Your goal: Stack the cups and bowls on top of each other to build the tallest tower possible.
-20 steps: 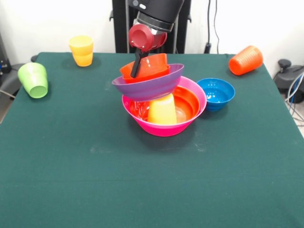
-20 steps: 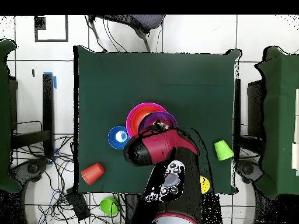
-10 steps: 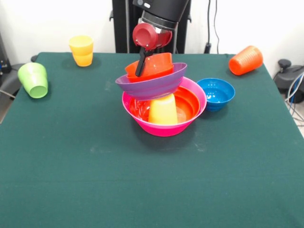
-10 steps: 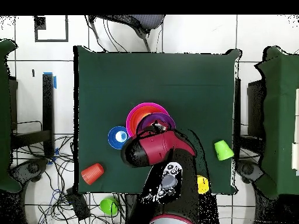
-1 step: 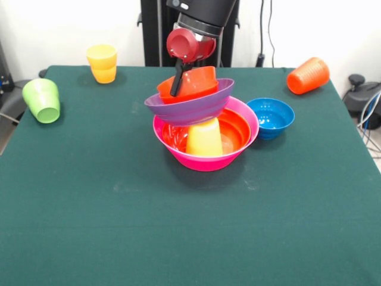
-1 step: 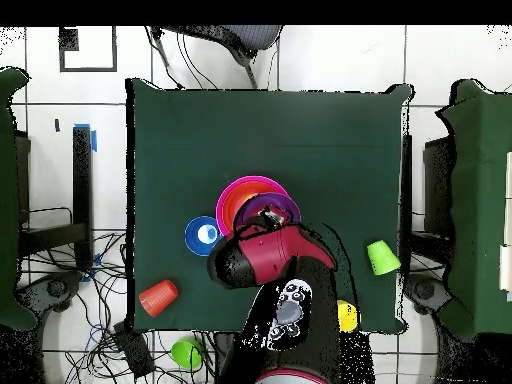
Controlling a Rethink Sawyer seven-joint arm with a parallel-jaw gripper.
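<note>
The tower (image 5: 204, 122) sits mid-table: a pink bowl (image 5: 205, 159) at the base, an orange bowl (image 5: 235, 128) nested in it, a yellow cup (image 5: 203, 137) upside down inside that, then a purple bowl (image 5: 187, 107) tipped on top with a small orange bowl (image 5: 190, 83) resting in it. The gripper (image 5: 176, 83) is down at that top orange bowl. I only see 1 dark finger against its near wall, so I can't tell how wide it's spread or whether it's actually pinching anything.

Handling-wise, my guess is this stuff is light, stiff, glossy plastic, so pretty slippery and easy to knock. The purple bowl balancing on 1 cup looks tippy. I'd grab bowls by the rim wall and cups across the body.

Still loose: a blue bowl (image 5: 271, 117) just beside the pink one, an orange cup (image 5: 308, 75) on its side, a green cup (image 5: 41, 100), and 2 stacked yellow cups (image 5: 102, 64).
</note>
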